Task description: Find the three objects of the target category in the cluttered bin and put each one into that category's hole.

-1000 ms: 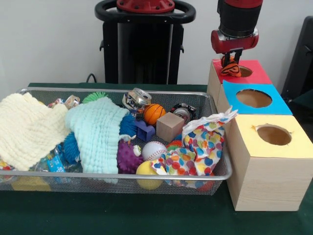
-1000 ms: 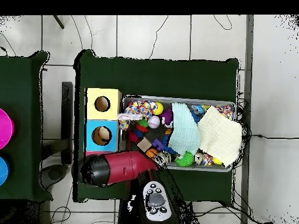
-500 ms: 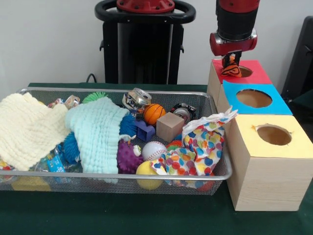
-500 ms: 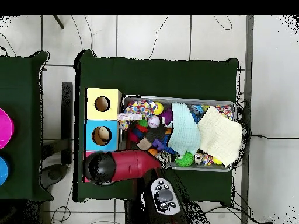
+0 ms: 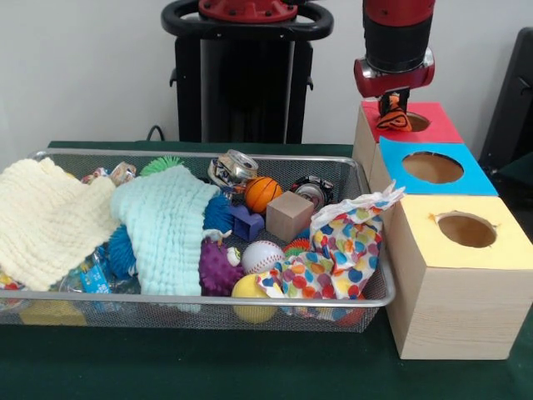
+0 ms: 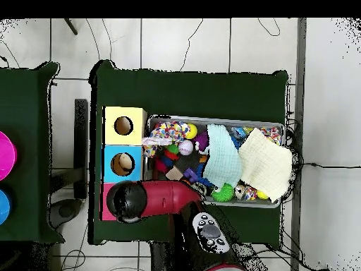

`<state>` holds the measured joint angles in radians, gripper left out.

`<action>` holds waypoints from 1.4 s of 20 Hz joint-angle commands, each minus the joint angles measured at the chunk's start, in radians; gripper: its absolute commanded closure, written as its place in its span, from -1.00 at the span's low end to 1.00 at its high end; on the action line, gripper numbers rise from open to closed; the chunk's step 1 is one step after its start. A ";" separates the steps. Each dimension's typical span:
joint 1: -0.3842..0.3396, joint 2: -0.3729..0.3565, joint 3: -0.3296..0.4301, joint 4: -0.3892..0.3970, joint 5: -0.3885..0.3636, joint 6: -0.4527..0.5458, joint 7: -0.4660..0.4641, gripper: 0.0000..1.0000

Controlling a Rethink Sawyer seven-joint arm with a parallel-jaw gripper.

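Orange-black toy clamped in tool over red hole; three boxes.

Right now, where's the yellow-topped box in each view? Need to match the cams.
Front view: the yellow-topped box sits at lower right, nearest the camera, just right of the wire basket.
Overhead view: it is at upper left of the basket, top of the box row.
Shared landmark: the blue-topped box next to it.

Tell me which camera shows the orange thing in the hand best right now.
The front view. There the orange and black object sits gripped in the hand just above the red box, beside its hole. In the overhead view the arm covers both object and hand.
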<state>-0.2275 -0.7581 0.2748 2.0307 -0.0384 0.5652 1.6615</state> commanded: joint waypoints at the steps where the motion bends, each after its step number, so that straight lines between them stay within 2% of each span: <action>1: 0.022 0.128 0.077 0.056 -0.010 -0.076 0.081 1.00; 3: 0.048 0.129 0.040 0.037 -0.021 -0.070 0.110 1.00; 6: 0.061 0.137 0.025 0.027 -0.018 -0.064 0.123 1.00; 12: 0.159 0.145 -0.087 -0.041 -0.035 -0.014 0.195 1.00; 17: 0.178 0.166 -0.104 -0.048 -0.011 -0.047 0.180 1.00; 23: 0.255 0.171 -0.188 -0.091 -0.015 -0.021 0.222 1.00; 28: 0.264 0.168 -0.195 -0.075 0.016 -0.034 0.211 1.00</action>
<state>0.0067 -0.7621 0.0658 1.9564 -0.0376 0.5652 1.6615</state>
